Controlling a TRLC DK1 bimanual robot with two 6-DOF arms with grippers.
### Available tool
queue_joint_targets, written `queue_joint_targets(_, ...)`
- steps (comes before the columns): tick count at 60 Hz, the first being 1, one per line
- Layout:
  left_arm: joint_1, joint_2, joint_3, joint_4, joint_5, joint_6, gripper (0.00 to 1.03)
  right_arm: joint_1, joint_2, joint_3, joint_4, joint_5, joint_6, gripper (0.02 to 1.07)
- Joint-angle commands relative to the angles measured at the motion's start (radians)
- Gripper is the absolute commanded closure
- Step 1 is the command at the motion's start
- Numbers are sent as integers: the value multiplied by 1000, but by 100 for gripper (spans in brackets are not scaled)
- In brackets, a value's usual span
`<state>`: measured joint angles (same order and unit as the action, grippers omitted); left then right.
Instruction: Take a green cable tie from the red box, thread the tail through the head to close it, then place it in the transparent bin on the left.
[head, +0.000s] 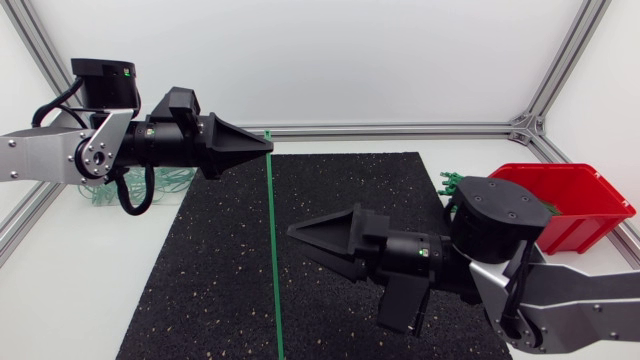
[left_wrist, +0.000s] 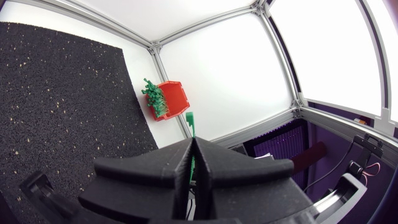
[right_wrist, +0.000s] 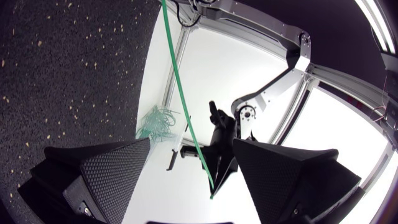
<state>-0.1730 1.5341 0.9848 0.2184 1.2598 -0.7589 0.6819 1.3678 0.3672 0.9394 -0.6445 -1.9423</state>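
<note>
Fingers of the left gripper (head: 268, 146) are pressed together, and a long, thin green plastic cable tie (head: 274, 250) is pinched between them near its head. Its strap is stretched away from that gripper over the black speckled mat (head: 220, 280). The right gripper (right_wrist: 193, 146) is spread wide, with the tie just ahead of it.

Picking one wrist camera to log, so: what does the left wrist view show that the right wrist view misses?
Only the left wrist view: the red plastic box. Only the right wrist view: the open right claw and a tangle of looped green ties. Both: the long green cable tie and the black speckled mat.
</note>
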Motion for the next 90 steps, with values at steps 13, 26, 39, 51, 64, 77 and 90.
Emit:
queue_joint_targets(13, 1, 38, 41, -21, 13, 7, 99, 133, 2, -96, 15, -12, -53, 16)
queue_joint_targets(26, 4, 44, 43, -28, 13, 7, 99, 162, 24, -111, 15, -26, -43, 33)
queue_joint_targets(39, 4, 50, 41, -33, 13, 7, 99, 174, 31, -132, 24, -46, -43, 56)
queue_joint_targets(51, 1, 54, 35, -33, 13, 7, 99, 182, 68, -120, 53, -43, -37, 59)
queue_joint_targets(64, -3, 54, 26, -34, 13, 13, 99, 185, 76, -103, 56, -44, -33, 67)
queue_joint_targets(77, -16, 55, 25, -34, 10, 15, 99, 185, 79, -99, 55, -41, -37, 87)
queue_joint_targets(90, -29, 61, 20, -34, 7, 15, 99, 189, 80, -90, 55, -40, -35, 87)
